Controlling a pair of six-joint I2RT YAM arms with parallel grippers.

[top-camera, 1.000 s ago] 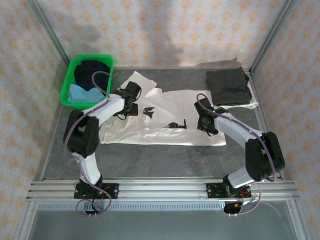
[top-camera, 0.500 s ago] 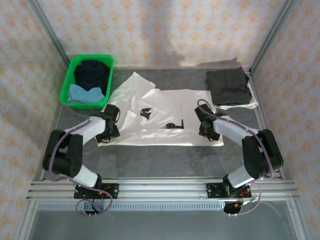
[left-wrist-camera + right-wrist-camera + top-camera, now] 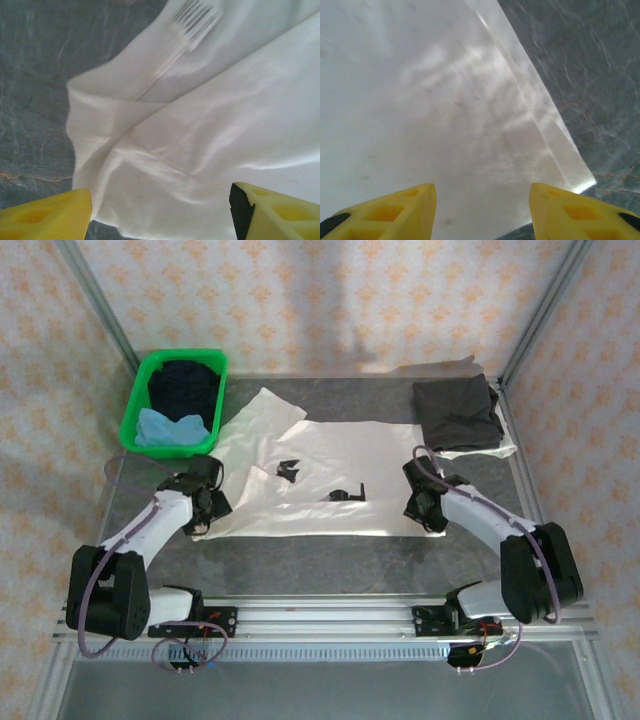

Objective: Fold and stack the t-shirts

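Note:
The large off-white t-shirt [image 3: 340, 465] with small black prints lies spread across the middle of the table. My left gripper [image 3: 205, 502] hovers at its near-left edge, jaws open over bunched cloth [image 3: 200, 125], nothing pinched between the yellow fingers [image 3: 45, 217]. My right gripper [image 3: 425, 508] is open above the shirt's near-right corner [image 3: 445, 100], which lies flat. A dark grey t-shirt [image 3: 457, 415] sits folded at the back right. The dark navy t-shirt [image 3: 185, 385] and the light blue one [image 3: 163, 428] lie in the green basket [image 3: 137, 405].
The green basket stands at the back left corner, just behind my left arm. Grey marbled table [image 3: 330, 560] shows bare along the front, and also beside the cloth in the left wrist view [image 3: 30, 75] and right wrist view [image 3: 590, 75]. A white cloth [image 3: 505, 435] lies under the folded grey shirt.
My left gripper has swung from beside the basket down to the shirt's near-left edge, and that side of the shirt has shifted. My right gripper moved a little nearer, toward the near-right corner.

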